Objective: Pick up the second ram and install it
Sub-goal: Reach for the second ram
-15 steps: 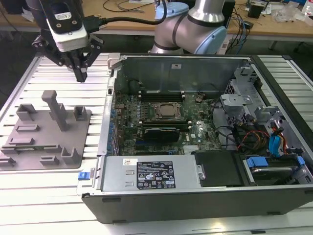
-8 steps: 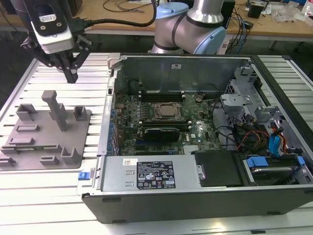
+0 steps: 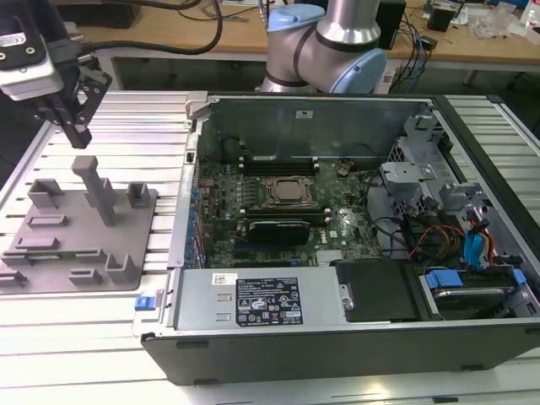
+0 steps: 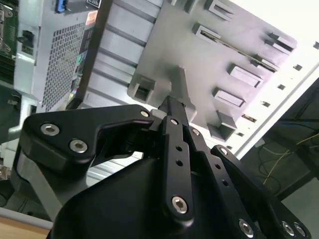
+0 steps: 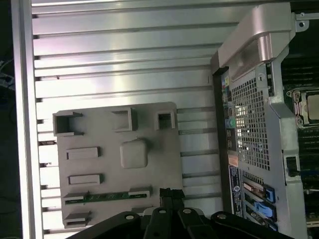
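Note:
The second ram (image 5: pixel 102 198) is a narrow green stick lying in a holder on the grey fixture plate (image 5: pixel 149 129), seen in the first wrist view. My gripper (image 5: pixel 172 195) hangs in the air above the plate, past one end of the stick and not touching it. Its dark fingers (image 4: pixel 172 107) stand together with nothing between them. In the exterior view the gripper (image 3: pixel 76 128) is at the far left, above the back of the fixture plate (image 3: pixel 135 228) and its upright post (image 3: pixel 94 186). The open computer case (image 3: pixel 211 295) with its motherboard (image 3: pixel 337 224) lies to the exterior view's right.
The fixture plate carries several raised grey blocks (image 3: pixel 122 268) and holders. Inside the case are the silver processor (image 3: pixel 287 192), a dark module (image 3: pixel 272 229) in front of it, cables (image 3: pixel 422 232) and a drive bay (image 3: pixel 460 287). The ribbed metal table (image 5: pixel 124 55) surrounds both.

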You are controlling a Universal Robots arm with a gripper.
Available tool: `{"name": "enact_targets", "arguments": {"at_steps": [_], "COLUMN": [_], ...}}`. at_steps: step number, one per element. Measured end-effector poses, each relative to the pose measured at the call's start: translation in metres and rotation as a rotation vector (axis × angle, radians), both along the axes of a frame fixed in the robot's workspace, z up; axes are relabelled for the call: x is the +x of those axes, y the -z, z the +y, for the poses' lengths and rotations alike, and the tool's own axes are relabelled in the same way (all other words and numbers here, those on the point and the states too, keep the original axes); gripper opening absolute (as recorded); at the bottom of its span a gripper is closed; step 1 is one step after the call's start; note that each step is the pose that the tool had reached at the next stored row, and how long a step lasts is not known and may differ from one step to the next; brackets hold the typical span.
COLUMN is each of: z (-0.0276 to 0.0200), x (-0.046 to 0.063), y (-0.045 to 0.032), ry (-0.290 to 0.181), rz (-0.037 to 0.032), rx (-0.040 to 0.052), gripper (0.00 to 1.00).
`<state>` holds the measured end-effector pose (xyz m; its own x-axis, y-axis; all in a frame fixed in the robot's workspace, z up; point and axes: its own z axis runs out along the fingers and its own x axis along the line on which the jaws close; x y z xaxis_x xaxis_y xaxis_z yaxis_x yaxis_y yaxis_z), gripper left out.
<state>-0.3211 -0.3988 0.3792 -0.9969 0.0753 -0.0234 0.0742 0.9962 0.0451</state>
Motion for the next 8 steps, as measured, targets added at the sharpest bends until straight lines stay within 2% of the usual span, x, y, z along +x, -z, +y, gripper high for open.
{"name": "enact_targets", "arguments": {"at_steps": [6,8], "z": [0.0000,-0.0003], "x": [-0.022,-0.026], "y": [0.0042,0.0067], "ry": [0.000,0.000], "rz": [0.0000,0.0002], "rx": [0.0000,-0.0002], "gripper": [0.08,0.08]}}
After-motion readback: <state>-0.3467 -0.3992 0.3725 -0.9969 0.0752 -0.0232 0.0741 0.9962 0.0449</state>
